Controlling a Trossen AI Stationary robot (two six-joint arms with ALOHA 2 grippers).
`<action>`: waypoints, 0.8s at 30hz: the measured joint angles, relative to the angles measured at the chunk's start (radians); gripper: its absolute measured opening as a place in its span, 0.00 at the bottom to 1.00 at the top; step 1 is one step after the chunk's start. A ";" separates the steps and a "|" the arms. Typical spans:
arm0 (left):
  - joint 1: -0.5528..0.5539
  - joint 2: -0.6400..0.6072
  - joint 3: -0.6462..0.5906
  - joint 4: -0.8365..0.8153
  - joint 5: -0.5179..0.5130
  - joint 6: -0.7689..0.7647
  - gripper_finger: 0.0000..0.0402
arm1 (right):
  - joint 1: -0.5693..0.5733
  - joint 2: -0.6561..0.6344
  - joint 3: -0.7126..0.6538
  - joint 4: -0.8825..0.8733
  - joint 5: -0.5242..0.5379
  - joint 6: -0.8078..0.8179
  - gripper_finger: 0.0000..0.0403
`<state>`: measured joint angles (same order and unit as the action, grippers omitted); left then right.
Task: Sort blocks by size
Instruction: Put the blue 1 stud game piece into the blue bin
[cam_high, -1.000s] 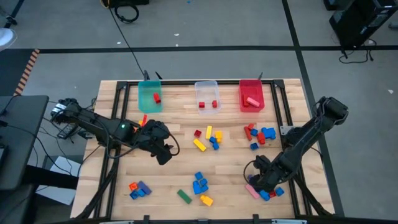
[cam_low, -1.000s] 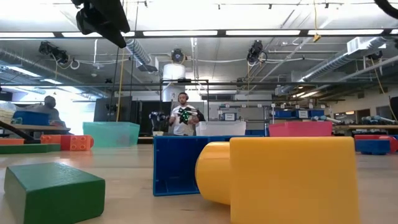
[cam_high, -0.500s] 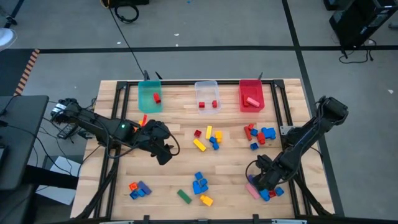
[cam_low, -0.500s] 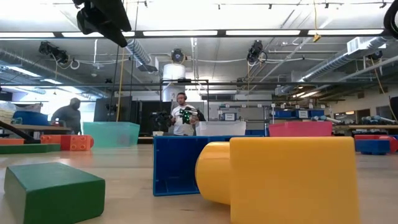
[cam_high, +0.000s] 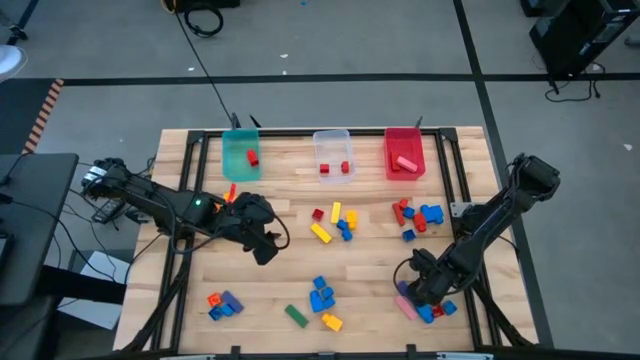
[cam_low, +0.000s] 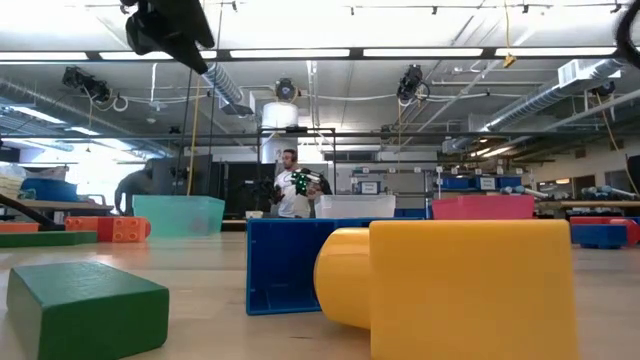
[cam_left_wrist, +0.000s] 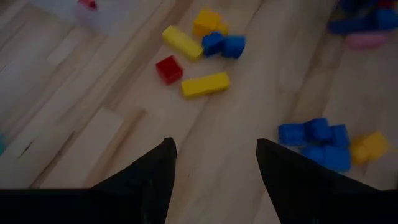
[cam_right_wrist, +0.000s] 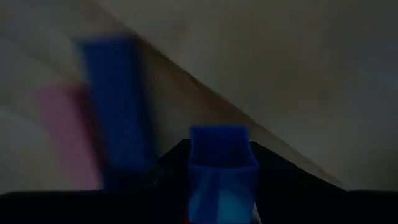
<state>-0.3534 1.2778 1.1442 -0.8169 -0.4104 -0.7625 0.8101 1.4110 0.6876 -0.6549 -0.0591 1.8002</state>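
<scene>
Coloured blocks lie in groups on the wooden table: one in the middle (cam_high: 335, 222), one at the right (cam_high: 415, 218), one near the front (cam_high: 322, 298) and one at the front left (cam_high: 222, 304). My left gripper (cam_high: 262, 245) hovers left of the middle group, open and empty, with its fingers apart (cam_left_wrist: 211, 168). My right gripper (cam_high: 420, 293) is low at the front right, over a pink block (cam_high: 405, 305) and blue blocks. It is shut on a small blue block (cam_right_wrist: 222, 168). My right gripper holds the small blue block by its two opposite sides (cam_right_wrist: 194, 163), pinched between the two fingers. The fingers point down at the table. Whether the block is lifted clear of the table, I cannot tell.
A teal bin (cam_high: 241, 155), a clear bin (cam_high: 332, 155) and a red bin (cam_high: 404, 153) stand in a row at the far edge, each with a block or two inside. A green block (cam_high: 295, 316) lies near the front edge. A longer blue block (cam_right_wrist: 118, 112) lies beside the right gripper.
</scene>
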 joint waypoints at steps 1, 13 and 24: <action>0.000 0.000 0.000 0.021 -0.005 0.000 0.58 | -0.004 -0.009 0.013 -0.009 0.040 -0.012 0.36; 0.058 0.000 0.000 0.336 -0.181 0.052 0.58 | -0.221 -0.302 0.064 0.030 0.634 -0.394 0.37; 0.118 0.101 0.001 0.779 -0.035 0.161 0.58 | -0.498 -0.436 0.066 0.711 0.467 -1.160 0.38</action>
<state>-0.2356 1.3785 1.1454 -0.0376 -0.4453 -0.6011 0.3125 0.9750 0.7535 0.0557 0.4079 0.6403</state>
